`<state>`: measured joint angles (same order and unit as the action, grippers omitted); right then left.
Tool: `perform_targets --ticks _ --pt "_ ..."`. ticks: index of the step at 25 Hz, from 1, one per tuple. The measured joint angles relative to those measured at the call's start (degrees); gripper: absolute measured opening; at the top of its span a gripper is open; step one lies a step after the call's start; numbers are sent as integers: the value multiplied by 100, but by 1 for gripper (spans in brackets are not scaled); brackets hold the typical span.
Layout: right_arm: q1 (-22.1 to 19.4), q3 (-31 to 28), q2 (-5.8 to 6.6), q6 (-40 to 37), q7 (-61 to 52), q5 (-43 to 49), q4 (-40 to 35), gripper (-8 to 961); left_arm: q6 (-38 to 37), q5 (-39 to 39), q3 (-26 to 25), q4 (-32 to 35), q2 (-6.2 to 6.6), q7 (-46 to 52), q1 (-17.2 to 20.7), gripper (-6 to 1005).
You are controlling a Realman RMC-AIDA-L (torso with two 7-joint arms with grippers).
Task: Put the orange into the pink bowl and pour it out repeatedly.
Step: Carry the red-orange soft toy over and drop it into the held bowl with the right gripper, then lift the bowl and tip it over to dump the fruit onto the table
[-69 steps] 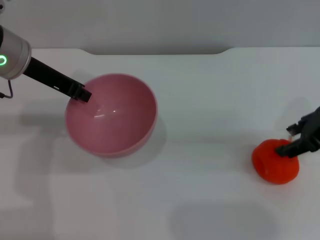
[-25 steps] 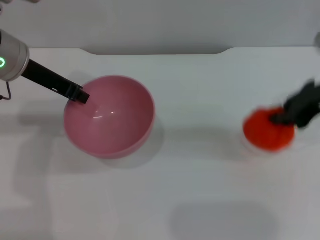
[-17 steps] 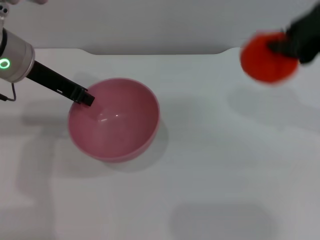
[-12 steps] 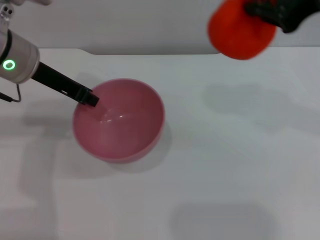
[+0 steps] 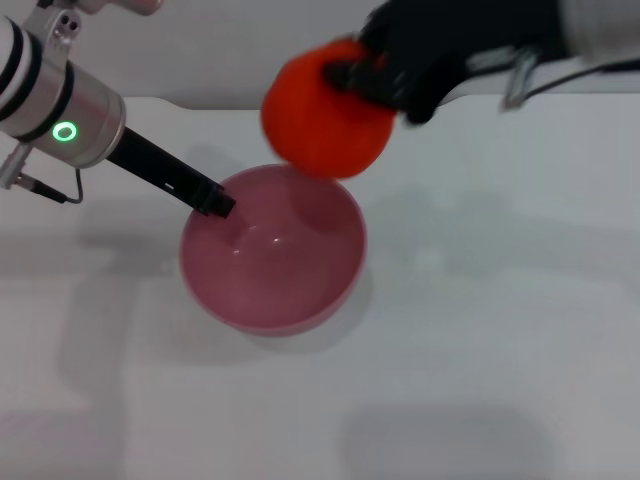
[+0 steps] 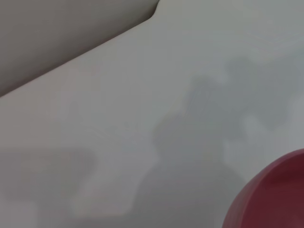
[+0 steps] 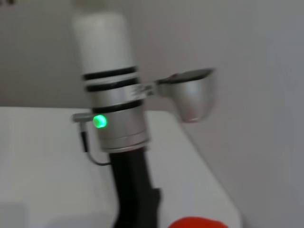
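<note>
Carried from the table's [image 5: 480,330] right edge, the orange [image 5: 325,110] now hangs clamped in the right gripper [image 5: 372,72] above the bowl's [image 5: 272,262] far rim. Left gripper [image 5: 215,203] pinches its left rim. Released off-centre, the orange could bounce out.

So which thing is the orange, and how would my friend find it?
Start at the white table and find the pink bowl near its middle. Just above the bowl's far rim, the right gripper holds the orange in the air. It is the only bright orange-red, round thing here, and smaller than the bowl.
</note>
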<state>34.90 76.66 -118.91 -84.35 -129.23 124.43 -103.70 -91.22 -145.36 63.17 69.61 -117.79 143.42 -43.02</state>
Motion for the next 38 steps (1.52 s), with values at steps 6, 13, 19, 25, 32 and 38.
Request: perform_targets --ticks 6,13,19,25,32,38 --pt "89 723 1 469 47 -6 740 128 85 21 129 -20 -24 23 -79 43" --pt "166 950 -2 514 33 15 1076 173 129 36 150 -86 -24 4 -110 43" --pt "-24 902 -1 535 14 15 790 254 177 38 103 -130 -1 -28 -113 44" --pt "-324 675 -33 656 31 -5 347 513 209 -4 97 -147 14 -41 -113 44" --pt "-1372 -161 -96 1671 708 -1366 424 692 553 -152 193 -2 18 23 -111 44" --pt "-2365 -1146 19 1433 2810 -4859 2267 720 1150 -261 737 210 -8 75 -15 44"
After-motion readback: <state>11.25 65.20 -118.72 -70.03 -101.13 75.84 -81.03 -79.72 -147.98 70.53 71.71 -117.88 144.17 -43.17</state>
